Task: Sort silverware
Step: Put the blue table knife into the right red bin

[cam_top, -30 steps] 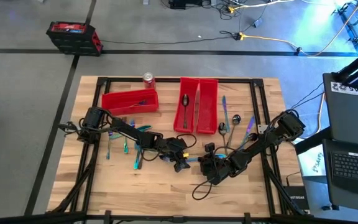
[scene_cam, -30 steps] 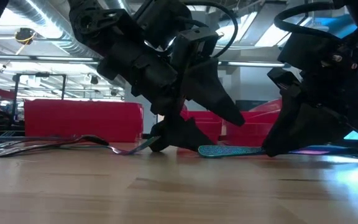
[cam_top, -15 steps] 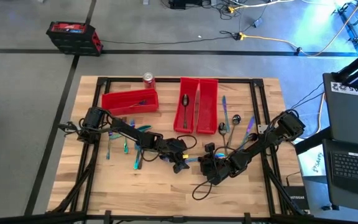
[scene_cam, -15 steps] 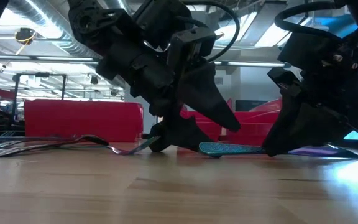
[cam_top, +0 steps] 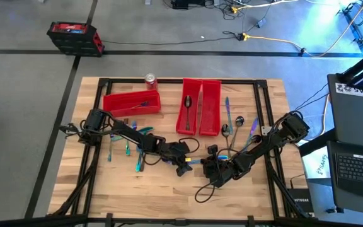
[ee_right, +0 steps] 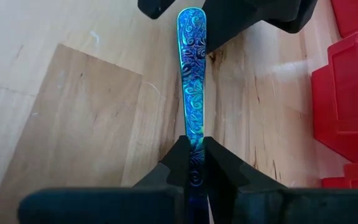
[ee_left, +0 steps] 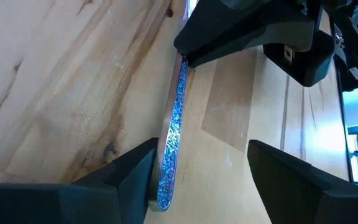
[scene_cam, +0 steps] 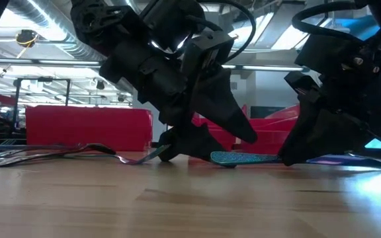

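— Where do we have the iridescent handle point(ee_right: 192, 81) at this point?

— Low over the wooden table point(cam_top: 106, 183), near its middle. Our right gripper point(ee_right: 193, 155) is clenched on one end of it; we can't tell whether it is a fork, spoon or knife.

— And our left gripper point(ee_left: 197, 171)?

— At the handle's other end, fingers point(ee_left: 114, 177) spread wide, one on each side of the tip, nothing grasped.

— The rest of the silverware?

— Loose pieces point(cam_top: 126, 144) lie at the left, more point(cam_top: 239, 125) right of the red bins point(cam_top: 200, 106). One dark spoon point(cam_top: 188, 108) sits in the left upright bin, beside a red soda can point(cam_top: 150, 80).
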Tool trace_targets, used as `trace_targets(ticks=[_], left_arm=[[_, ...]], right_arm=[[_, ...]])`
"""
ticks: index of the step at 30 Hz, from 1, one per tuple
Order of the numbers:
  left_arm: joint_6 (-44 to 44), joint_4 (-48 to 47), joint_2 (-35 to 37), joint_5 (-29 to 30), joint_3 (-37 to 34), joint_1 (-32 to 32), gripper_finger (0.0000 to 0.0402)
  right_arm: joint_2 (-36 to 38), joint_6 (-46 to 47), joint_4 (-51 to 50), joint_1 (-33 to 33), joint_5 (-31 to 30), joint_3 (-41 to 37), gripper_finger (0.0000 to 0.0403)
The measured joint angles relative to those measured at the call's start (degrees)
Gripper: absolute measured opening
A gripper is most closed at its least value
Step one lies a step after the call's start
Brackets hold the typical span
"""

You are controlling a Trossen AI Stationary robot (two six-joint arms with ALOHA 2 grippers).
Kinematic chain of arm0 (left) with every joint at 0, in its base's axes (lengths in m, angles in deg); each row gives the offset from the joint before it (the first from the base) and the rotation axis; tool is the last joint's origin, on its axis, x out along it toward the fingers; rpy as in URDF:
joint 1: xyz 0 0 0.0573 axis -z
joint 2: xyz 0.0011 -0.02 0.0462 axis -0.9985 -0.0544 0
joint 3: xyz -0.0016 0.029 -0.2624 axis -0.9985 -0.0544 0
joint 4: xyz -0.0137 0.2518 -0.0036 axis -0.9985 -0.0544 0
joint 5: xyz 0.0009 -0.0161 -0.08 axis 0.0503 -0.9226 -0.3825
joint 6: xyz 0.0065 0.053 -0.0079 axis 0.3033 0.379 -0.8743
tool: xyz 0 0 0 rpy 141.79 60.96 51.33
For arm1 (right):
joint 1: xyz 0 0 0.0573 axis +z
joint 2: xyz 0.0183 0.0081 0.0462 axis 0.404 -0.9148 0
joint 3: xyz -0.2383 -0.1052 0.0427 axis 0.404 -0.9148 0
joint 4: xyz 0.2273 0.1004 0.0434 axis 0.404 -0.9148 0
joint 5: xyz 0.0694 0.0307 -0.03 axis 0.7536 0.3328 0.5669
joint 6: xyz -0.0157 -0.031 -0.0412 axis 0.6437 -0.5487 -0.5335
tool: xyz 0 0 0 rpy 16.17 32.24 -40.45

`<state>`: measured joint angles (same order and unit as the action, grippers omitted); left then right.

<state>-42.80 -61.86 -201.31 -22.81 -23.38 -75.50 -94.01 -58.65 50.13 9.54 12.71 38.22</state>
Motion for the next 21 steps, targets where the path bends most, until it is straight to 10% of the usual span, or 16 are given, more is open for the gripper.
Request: trace_targets(ticks=[11,21], left_arm=[[1.84,0.66,0.0,1.74,-0.07,-0.1,0.0047],[2.46,1.93,-0.02,3.31,-0.14,0.09,0.0018]], right_arm=[[0.17,-0.07,0.36,0.09,0.02,0.02,0.0014],[0.17,0.15,0.82,0.05,-0.56,0.02,0.0013]])
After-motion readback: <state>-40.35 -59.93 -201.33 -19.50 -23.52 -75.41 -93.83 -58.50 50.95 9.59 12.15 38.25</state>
